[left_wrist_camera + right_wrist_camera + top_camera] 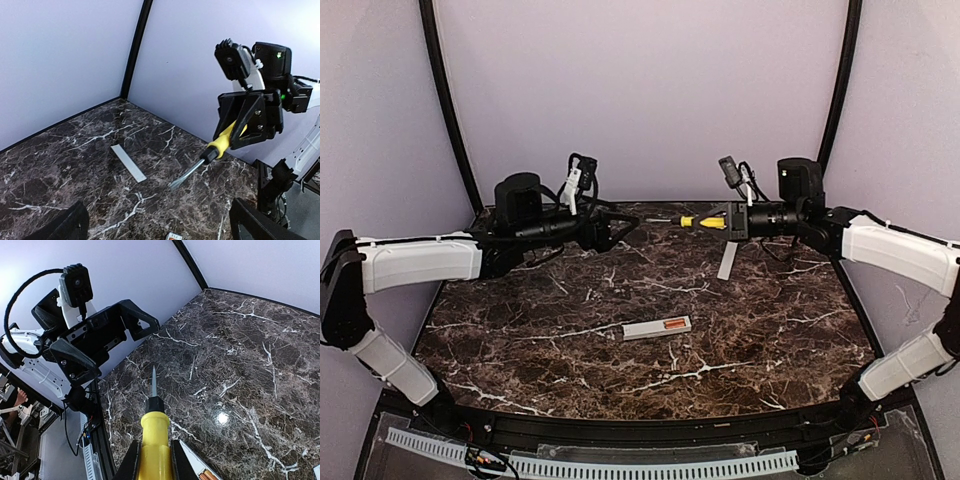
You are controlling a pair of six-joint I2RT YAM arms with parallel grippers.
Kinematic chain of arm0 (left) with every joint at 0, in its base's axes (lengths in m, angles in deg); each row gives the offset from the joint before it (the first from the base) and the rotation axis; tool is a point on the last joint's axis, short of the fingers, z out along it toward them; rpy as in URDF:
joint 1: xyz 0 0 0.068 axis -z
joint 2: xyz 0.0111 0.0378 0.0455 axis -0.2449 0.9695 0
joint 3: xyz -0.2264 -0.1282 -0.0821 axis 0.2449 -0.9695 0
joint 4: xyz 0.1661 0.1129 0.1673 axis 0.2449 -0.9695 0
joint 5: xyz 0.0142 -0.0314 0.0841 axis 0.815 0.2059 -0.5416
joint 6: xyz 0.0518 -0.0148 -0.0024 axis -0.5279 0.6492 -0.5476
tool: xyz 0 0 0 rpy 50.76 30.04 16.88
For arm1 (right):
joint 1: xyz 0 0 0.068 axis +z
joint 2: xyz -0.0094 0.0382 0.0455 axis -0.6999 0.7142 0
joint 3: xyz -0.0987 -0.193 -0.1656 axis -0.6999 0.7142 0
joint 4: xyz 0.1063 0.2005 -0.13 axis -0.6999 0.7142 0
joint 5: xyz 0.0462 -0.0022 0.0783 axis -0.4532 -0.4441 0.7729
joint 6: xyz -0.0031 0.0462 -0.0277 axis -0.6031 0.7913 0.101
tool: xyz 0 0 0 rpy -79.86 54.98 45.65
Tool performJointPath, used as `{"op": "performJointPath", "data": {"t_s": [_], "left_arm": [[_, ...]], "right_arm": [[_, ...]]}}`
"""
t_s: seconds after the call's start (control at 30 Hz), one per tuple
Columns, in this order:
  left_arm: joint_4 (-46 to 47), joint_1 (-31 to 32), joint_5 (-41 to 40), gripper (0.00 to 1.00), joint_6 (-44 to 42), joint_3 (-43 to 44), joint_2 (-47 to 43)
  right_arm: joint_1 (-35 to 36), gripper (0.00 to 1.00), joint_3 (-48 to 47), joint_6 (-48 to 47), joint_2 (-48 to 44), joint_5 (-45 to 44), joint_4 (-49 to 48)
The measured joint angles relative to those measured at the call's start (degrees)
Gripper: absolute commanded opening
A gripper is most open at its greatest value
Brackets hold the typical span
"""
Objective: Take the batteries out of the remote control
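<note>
At the middle of the dark marble surface [540, 300] lies your slim white plastic remote control [642, 330], with two small orange cylindrical batteries [673, 324] in its recess. They look light, rigid and slick, so lever one end. Your left end effector [625, 228] gapes empty; your right end effector [723, 221] grips a yellow-handled screwdriver [706, 222].

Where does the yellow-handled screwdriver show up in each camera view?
Top external: screwdriver upper centre-right, lying level, tip pointing left.
Left wrist: screwdriver right of centre, slanting down-left.
Right wrist: screwdriver bottom centre, tip pointing up.
Shared landmark: the right end effector, shut on its handle.
</note>
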Motion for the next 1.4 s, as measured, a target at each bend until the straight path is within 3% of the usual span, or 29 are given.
{"op": "performJointPath", "data": {"t_s": [0.3, 0.67, 1.2, 1.4], "left_arm": [[-12.9, -0.3, -5.7, 0.99, -9.9, -0.7, -0.5], [-25.0, 0.1, -1.7, 0.94, -22.7, -0.7, -0.5], [-25.8, 2.7, 3.3, 0.87, -33.3, -2.7, 6.1], [-21.1, 3.3, 3.3, 0.86, -34.2, -5.7, 8.6]], "right_arm": [[-0.4, 0.00, 0.0, -2.6, -1.9, -2.7, 5.5], [-1.4, 0.00, 0.0, -4.7, -3.1, -6.0, 10.6], [-2.3, 0.00, 0.0, -6.5, -5.9, -8.7, 15.6], [-2.9, 0.00, 0.0, -7.2, -6.0, -8.9, 16.1]]}}
